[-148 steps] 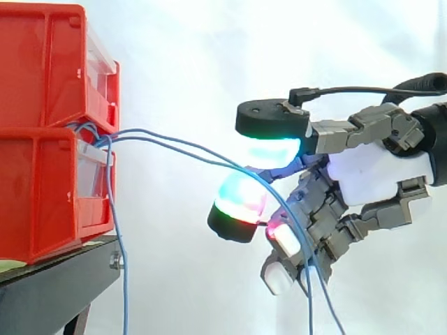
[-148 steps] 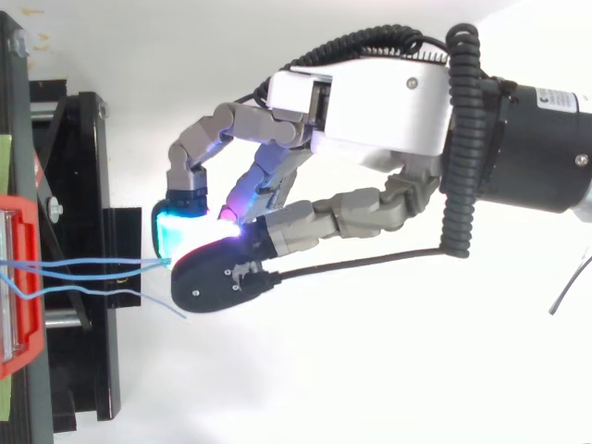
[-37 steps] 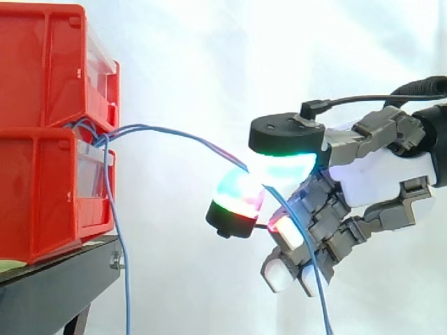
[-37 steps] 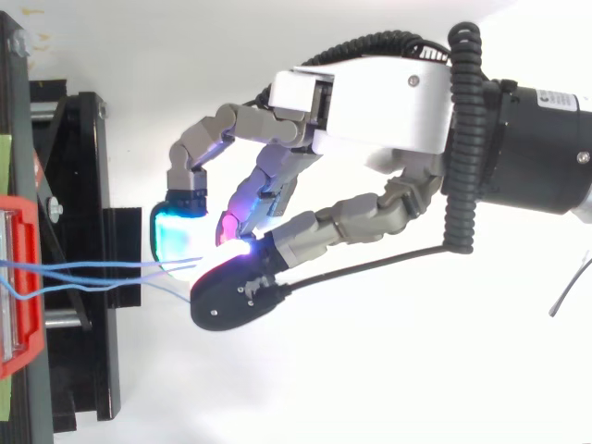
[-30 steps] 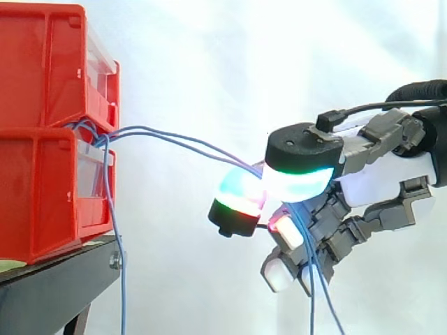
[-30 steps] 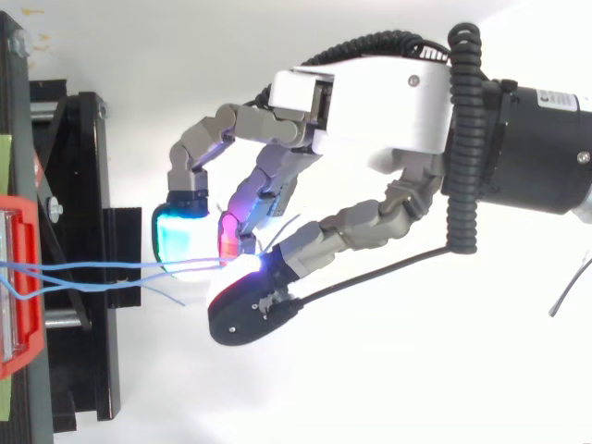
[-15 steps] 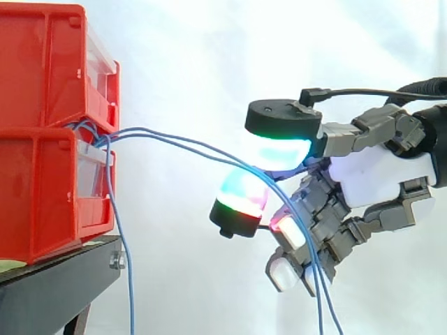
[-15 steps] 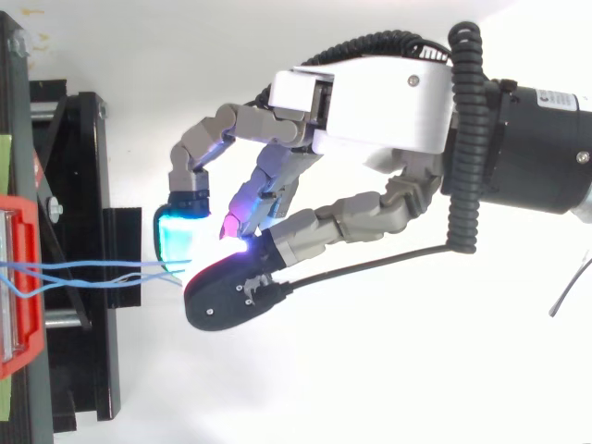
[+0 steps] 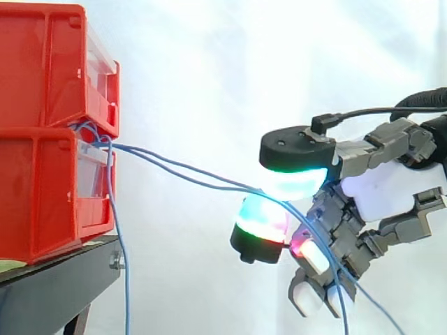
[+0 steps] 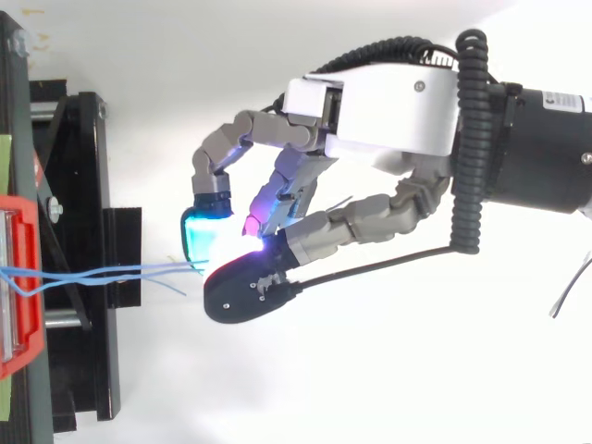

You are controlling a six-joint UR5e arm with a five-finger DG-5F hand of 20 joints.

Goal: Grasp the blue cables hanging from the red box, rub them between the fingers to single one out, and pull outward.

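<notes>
Blue cables (image 9: 174, 166) sit pinched between robot hand (image 9: 384, 192) pads; advise firm grip, pulling straight away from red box (image 9: 42, 188).

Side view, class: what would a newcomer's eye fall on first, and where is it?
The grey-and-white robot hand with glowing green and cyan fingertip pads, at right, pinching thin blue cables. These stretch leftward to two stacked red plastic bins on a black stand at the left edge.

Stacked red plastic bins (image 9: 49, 132) set on black metal stand (image 9: 56, 286), left; thin blue cables (image 9: 183, 172) strung from between bins rightward, pinched between fingers (image 9: 262, 223) of robot hand (image 9: 391, 192).
</notes>
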